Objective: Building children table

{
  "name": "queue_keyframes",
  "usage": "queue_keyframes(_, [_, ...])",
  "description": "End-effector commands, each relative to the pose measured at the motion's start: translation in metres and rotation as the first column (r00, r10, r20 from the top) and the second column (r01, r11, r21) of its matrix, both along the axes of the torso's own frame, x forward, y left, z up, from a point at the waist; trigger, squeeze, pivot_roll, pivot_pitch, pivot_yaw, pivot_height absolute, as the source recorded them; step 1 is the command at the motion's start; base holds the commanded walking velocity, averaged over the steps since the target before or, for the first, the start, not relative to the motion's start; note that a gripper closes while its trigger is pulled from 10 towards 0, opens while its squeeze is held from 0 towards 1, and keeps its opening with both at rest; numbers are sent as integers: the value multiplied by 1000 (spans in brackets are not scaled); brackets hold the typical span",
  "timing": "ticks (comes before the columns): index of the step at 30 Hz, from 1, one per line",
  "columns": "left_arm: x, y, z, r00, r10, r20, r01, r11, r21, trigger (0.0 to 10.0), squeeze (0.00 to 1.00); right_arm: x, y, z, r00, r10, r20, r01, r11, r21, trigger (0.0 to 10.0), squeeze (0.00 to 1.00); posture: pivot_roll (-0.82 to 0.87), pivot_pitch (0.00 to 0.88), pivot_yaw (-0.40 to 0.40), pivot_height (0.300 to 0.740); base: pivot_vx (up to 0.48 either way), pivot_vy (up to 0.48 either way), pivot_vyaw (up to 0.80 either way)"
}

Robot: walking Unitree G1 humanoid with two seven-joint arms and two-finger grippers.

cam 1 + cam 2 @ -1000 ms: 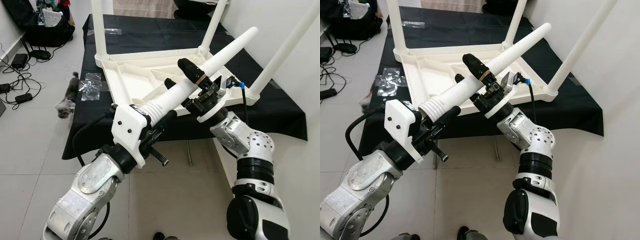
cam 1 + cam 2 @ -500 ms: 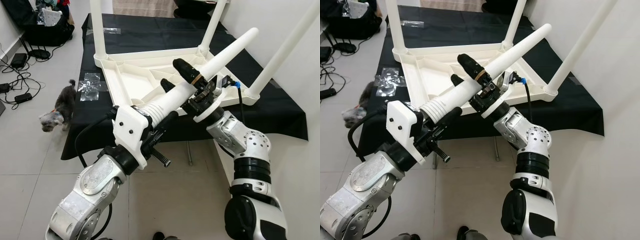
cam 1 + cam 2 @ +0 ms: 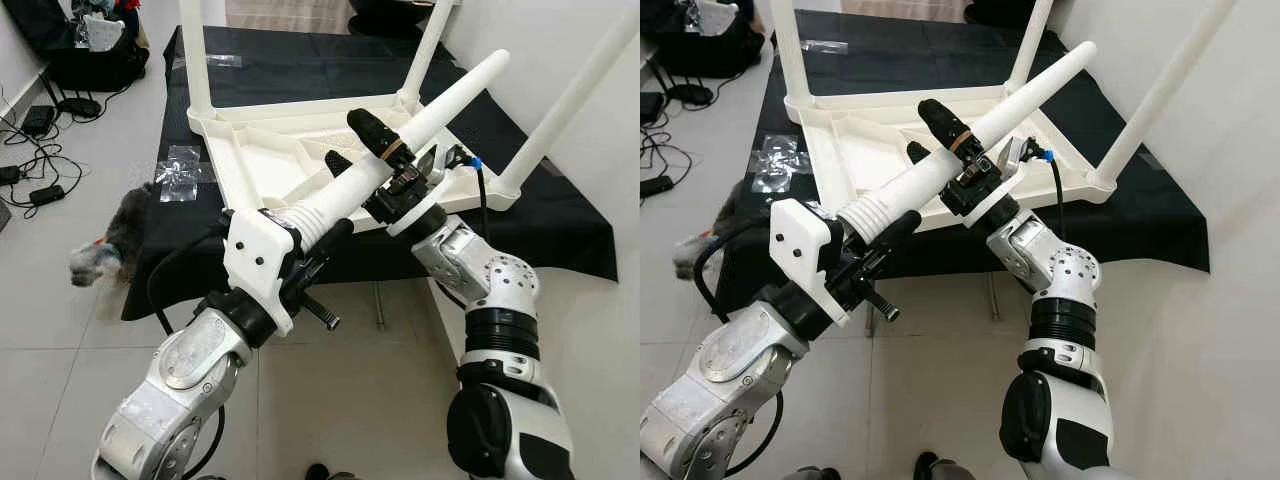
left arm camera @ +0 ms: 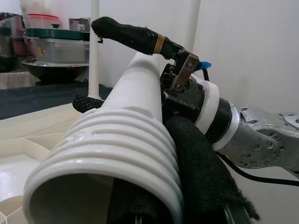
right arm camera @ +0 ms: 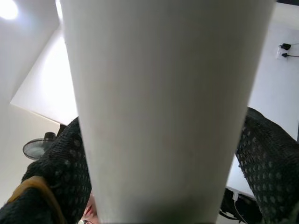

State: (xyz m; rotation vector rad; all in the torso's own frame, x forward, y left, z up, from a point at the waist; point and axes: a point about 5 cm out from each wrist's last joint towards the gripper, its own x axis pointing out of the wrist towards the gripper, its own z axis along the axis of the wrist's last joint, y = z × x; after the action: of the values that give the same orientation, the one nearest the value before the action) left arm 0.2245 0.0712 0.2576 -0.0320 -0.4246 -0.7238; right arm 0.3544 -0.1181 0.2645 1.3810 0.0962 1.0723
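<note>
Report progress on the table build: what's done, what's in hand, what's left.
Done: three legs stand in the upturned tabletop. In hand: the fourth leg, gripped by left gripper at its threaded end and right gripper mid-shaft. Left: screwing it into the near corner.

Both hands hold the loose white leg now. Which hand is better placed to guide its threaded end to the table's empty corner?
Left, probably. The left hand grips the loose leg right beside its ribbed threaded end, while the right hand clamps it further up, at mid-shaft above the upturned table.
</note>
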Motion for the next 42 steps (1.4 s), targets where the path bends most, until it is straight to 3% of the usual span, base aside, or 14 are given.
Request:
queue_keyframes(1, [-7, -5, 2, 999, -38, 9, 38, 999, -18, 10000, 0, 0, 3, 3, 1000, 6, 6, -6, 1000, 7, 8157, 0, 68, 178, -161, 740, 0, 0, 0])
queue_keyframes(2, [-7, -5, 2, 999, -38, 9, 38, 999, -18, 10000, 0, 0, 3, 3, 1000, 6, 6, -6, 1000, 7, 8157, 0, 68, 178, -161, 740, 0, 0, 0])
queue_keyframes(3, [-7, -5, 3, 999, -38, 10, 38, 999, -18, 10000, 0, 0, 3, 3, 1000, 6, 6, -6, 1000, 11, 0, 0, 67, 177, -162, 740, 0, 0, 0])
queue_keyframes(20, [-7, -4, 1, 999, -35, -5, 34, 999, -20, 10000, 0, 0, 2, 3, 1000, -2, 3, 2, 1000, 0, 0, 0, 66, 173, -159, 740, 0, 0, 0])
queue_keyframes(23, [-6, -4, -1, 999, -33, -27, 33, 999, -14, 10000, 0, -1, 2, 2, 1000, -1, 4, 1, 1000, 1, 0, 0, 67, 171, -160, 740, 0, 0, 0])
queue_keyframes(24, [-4, -4, -5, 997, -32, -71, 30, 999, -27, 10000, 0, 0, 3, 2, 1000, -2, 3, 2, 1000, 1, 0, 0, 67, 169, -159, 740, 0, 0, 0])
queue_keyframes(25, [-3, -3, -8, 994, -26, -103, 24, 999, -26, 10000, 404, 0, 3, 2, 1000, -2, 4, 2, 1000, 1, 0, 0, 68, 167, -158, 740, 0, 0, 0])
queue_keyframes(27, [-2, -3, -10, 992, -22, -123, 19, 1000, -25, 10000, 404, 0, 3, 3, 1000, -2, 4, 2, 1000, 0, 0, 0, 68, 167, -158, 740, 0, 0, 0])
queue_keyframes(28, [-2, -3, -12, 991, -21, -132, 19, 1000, -20, 10000, 1000, 0, 2, 3, 1000, -3, 5, 3, 1000, 0, 0, 0, 68, 166, -161, 740, 0, 0, 0])
queue_keyframes(42, [1, 2, -17, 991, 31, -129, -28, 999, 24, 10000, 1000, 5, -6, 13, 999, -43, 30, 43, 999, 7, 0, 0, 71, 155, -162, 740, 0, 0, 0])
